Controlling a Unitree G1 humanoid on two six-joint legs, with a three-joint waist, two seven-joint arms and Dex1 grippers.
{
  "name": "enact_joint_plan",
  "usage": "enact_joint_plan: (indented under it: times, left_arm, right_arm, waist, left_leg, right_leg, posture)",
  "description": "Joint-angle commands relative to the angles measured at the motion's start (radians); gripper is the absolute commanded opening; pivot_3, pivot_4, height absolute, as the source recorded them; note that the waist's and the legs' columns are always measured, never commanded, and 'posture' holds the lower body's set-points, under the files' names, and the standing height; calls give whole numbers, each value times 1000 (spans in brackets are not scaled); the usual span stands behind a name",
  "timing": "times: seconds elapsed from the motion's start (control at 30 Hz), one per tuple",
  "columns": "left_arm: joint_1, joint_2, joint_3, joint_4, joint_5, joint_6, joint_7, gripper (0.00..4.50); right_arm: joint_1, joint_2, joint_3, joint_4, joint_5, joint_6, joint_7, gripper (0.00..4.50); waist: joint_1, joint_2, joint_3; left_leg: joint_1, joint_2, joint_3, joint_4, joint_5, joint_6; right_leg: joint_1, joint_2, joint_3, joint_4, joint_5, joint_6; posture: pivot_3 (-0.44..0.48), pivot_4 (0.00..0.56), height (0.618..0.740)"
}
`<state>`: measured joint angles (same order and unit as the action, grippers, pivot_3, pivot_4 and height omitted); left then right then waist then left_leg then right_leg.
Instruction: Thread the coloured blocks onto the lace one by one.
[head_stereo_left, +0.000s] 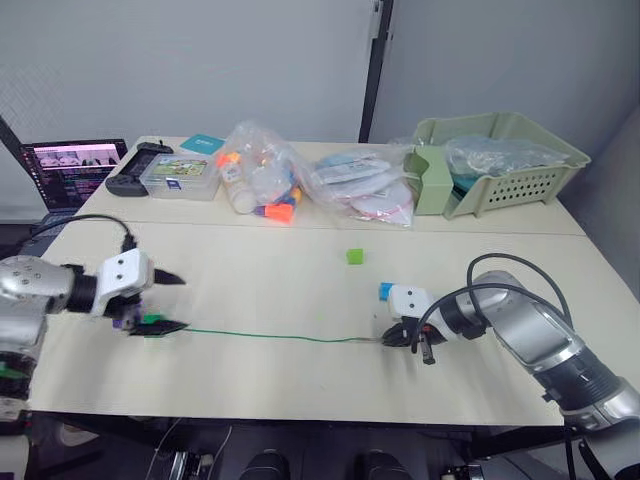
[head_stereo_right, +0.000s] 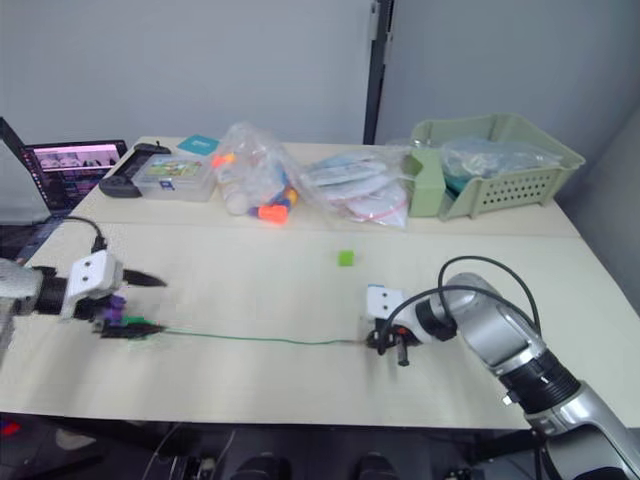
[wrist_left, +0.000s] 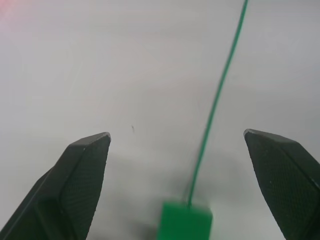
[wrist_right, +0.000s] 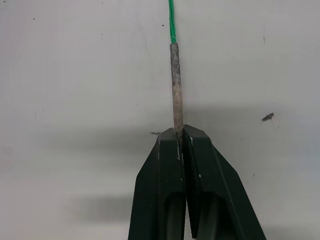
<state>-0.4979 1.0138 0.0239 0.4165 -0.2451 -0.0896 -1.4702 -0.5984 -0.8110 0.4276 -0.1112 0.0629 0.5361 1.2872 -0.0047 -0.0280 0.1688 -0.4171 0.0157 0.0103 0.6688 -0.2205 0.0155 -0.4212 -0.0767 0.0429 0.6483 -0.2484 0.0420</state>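
Right wrist view: your right gripper (wrist_right: 179, 131) is pinched on the lace (head_stereo_left: 270, 336) tip; left gripper (wrist_left: 177, 141) is spread wide around a dark green block (wrist_left: 184, 226) on the cord's far end. Keep the tip pinched level and steer it to the blue block (head_stereo_left: 386, 291) just beside, with the light green block (head_stereo_left: 355, 257) farther back.

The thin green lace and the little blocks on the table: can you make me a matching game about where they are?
Things:
1. stiff pale tip of the thin green lace
2. dark green plastic block
3. light green plastic block
4. blue plastic block

Places:
A. alone on the beige table, near its middle
B. pinched in the right gripper
C. on the lace, between the left gripper's open fingers
D. beside the right gripper's white housing

Pairs: 1-B, 2-C, 3-A, 4-D
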Motion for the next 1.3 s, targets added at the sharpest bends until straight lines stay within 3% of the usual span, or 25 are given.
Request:
enact_joint_plan:
  times: [0.03,0.2,0.57,0.77,1.07,1.3]
  left_arm:
    - [-3,-84,-18,-221,-89,127,37,4450]
    - [1,-263,-112,-397,-99,238,129,4450]
    - [-17,-580,-310,-332,14,178,261,4450]
    - [-15,-630,-348,-297,51,152,277,2654]
    - [-15,-638,-357,-293,55,148,275,2654]
    - [-17,-642,-369,-290,61,159,269,573]
  right_arm:
    - [4,-8,-31,-45,21,20,6,0]
    - [9,-2,-58,-99,64,81,8,0]
    - [10,-19,-73,-171,114,159,-3,0]
    - [6,-29,-73,-180,125,171,-10,0]
    - [6,-35,-70,-193,134,183,-21,0]
    - [5,-37,-71,-195,135,185,-22,0]
  waist:
    - [1,0,0]
    - [-4,0,0]
    - [-4,0,0]
    - [-4,0,0]
    - [-3,0,0]
    - [-2,0,0]
  left_leg:
    - [0,0,0,0,0,0]
    - [-3,0,-2,2,0,0]
    - [-5,-2,-6,7,0,0]
    - [-6,-2,-6,8,0,0]
    - [-6,-2,-7,8,0,0]
    - [-6,-2,-7,8,0,0]
  right_leg:
    - [0,0,0,0,0,0]
    - [-1,1,0,1,0,0]
    - [0,1,0,1,1,1]
    - [0,2,0,1,1,1]
    - [0,1,0,1,1,1]
    - [0,1,0,1,1,1]
  posture:
    - [0,150,740]
    - [0,150,740]
    - [0,150,740]
    - [0,150,740]
    - [0,150,740]
    - [0,150,740]
